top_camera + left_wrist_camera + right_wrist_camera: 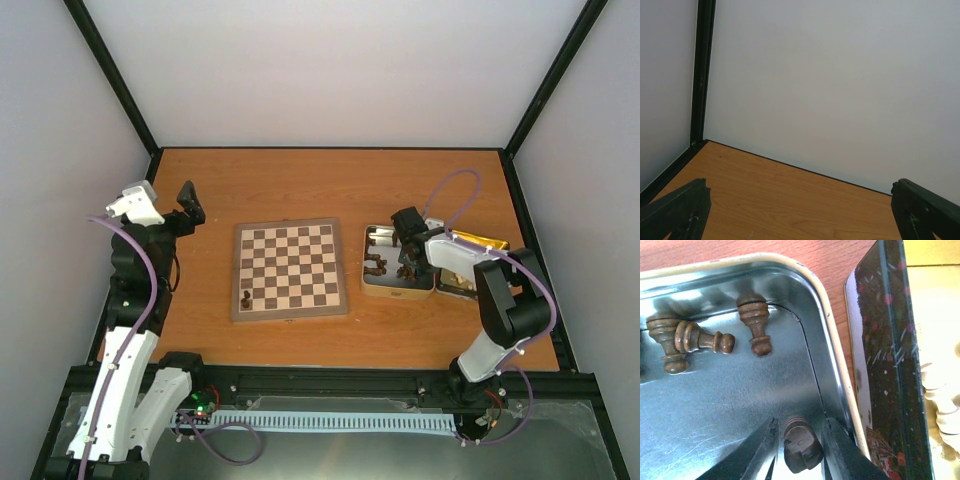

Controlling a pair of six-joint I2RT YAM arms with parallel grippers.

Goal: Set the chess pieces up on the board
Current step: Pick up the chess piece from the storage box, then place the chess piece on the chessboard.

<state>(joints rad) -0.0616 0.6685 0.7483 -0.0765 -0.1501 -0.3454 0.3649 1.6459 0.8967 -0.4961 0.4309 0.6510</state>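
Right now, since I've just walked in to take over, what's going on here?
The right tool reaches into the rectangular silver tin, its fingers either side of a small dark brown wooden chess piece; whether it is gripped isn't clear. The square wooden chessboard holds just one dark piece, by its near-left corner. The left tool hangs open off to the left, holding nothing.

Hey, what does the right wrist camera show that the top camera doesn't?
Only the right wrist: a dark piece flanked by the right gripper's fingers, and cream pieces in the gold tin. Only the top: the chessboard with one lone piece near its near-left corner, plus the open left gripper. Both: the silver tin and its loose dark pieces.
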